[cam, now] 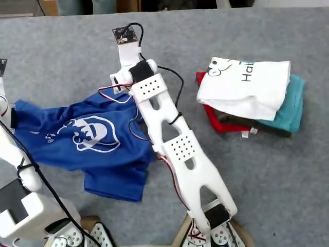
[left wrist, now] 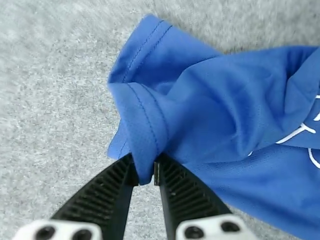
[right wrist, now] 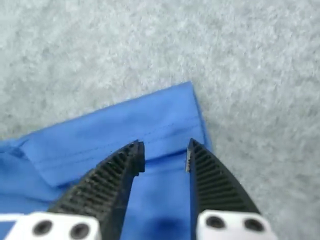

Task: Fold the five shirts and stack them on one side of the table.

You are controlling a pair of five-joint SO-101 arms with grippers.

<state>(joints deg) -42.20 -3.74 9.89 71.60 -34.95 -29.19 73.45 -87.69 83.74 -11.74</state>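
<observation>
Grey worktop with a rumpled blue shirt on the left, well apart from a stack of folded shirts. The cloth looks light and limp, best pinched at hems. The left gripper is clamped on a hem fold; the right gripper hangs open over another hem.

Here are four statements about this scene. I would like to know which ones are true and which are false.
1. The left gripper is shut on a fold of the blue shirt. True.
2. The right gripper is shut on the blue shirt. False: its jaws stand open over the shirt's edge.
3. The white shirt lies on top of the stack. True.
4. The blue shirt lies folded on the stack. False: it lies loose on the table, apart from the stack.
</observation>
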